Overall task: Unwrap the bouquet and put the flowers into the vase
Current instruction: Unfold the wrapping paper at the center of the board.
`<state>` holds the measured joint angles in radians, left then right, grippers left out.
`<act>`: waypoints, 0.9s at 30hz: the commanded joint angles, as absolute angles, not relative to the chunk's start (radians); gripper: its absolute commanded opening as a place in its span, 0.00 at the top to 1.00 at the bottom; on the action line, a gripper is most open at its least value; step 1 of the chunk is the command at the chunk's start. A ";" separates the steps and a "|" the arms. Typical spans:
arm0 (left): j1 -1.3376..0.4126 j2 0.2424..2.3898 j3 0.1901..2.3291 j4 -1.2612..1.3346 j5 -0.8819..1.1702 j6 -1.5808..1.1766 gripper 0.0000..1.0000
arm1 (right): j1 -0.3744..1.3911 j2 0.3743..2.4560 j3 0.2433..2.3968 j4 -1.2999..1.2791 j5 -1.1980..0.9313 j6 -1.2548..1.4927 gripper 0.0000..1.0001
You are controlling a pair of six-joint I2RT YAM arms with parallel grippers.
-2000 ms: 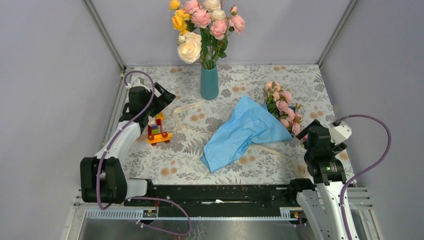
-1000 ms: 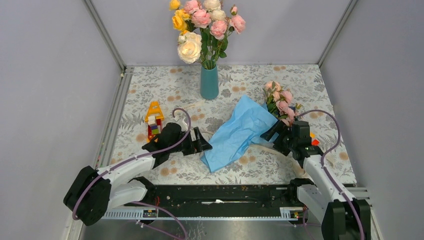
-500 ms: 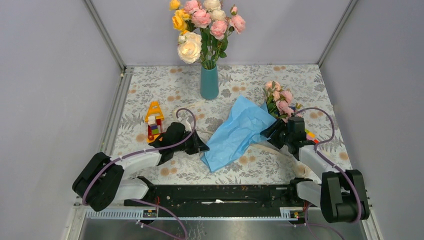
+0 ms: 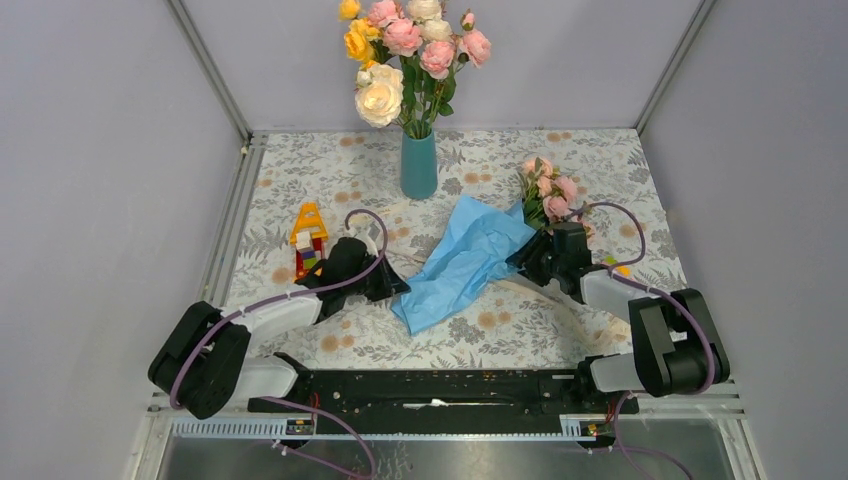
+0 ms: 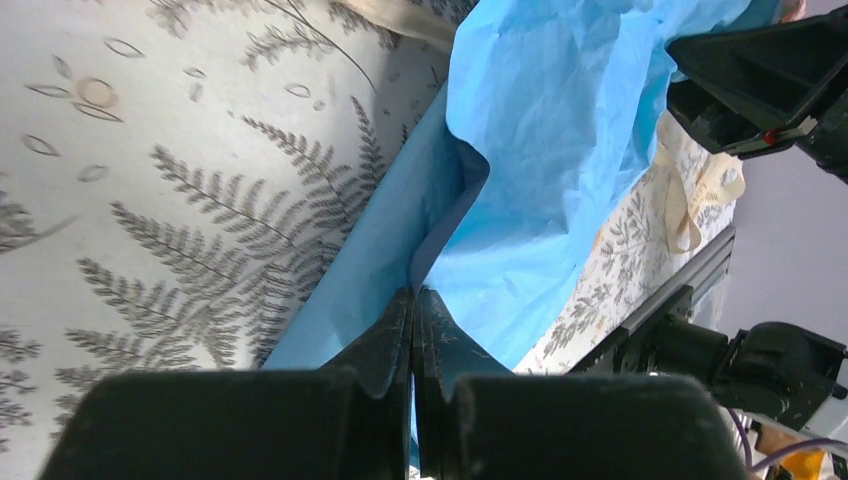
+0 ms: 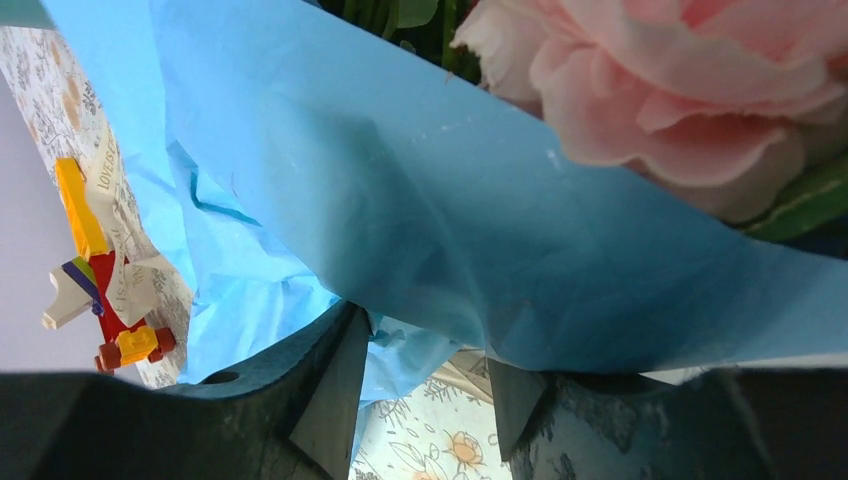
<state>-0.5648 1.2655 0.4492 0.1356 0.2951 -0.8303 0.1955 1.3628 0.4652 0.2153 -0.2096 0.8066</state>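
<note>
The bouquet, small pink roses in crinkled blue paper, lies right of the table's centre. Its paper tail points toward the near left. My left gripper is shut on the paper's near-left edge, and the left wrist view shows a blue fold pinched at the tips of the left gripper. At the bouquet's neck, just below the roses, is my right gripper. In the right wrist view the right gripper has its fingertips against the wrapped bundle, under a pink rose. The teal vase stands behind.
The vase holds a large bunch of yellow, cream and pink roses. A small colourful toy stands behind the left arm. A cream ribbon lies on the floral cloth near the bouquet. Grey walls close in three sides.
The left gripper has closed on the paper's edge and the right partway on the bouquet's neck. The bouquet and its paper have shifted to the left and toward the back.
</note>
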 commanded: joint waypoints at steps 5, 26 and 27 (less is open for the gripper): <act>-0.529 1.233 0.493 0.166 0.320 -0.667 1.00 | 0.220 1.396 0.528 0.246 -0.170 0.804 0.42; -0.745 1.079 0.472 0.244 0.368 -0.413 1.00 | 0.219 0.850 0.631 -0.364 0.054 0.586 0.02; -0.768 1.081 0.478 0.240 0.365 -0.394 1.00 | 0.219 0.842 0.638 -0.370 0.044 0.582 0.02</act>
<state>-0.6968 1.0985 0.4500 0.1871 0.3580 -0.4950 0.2142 0.8883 0.5770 -0.2520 0.0021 0.6449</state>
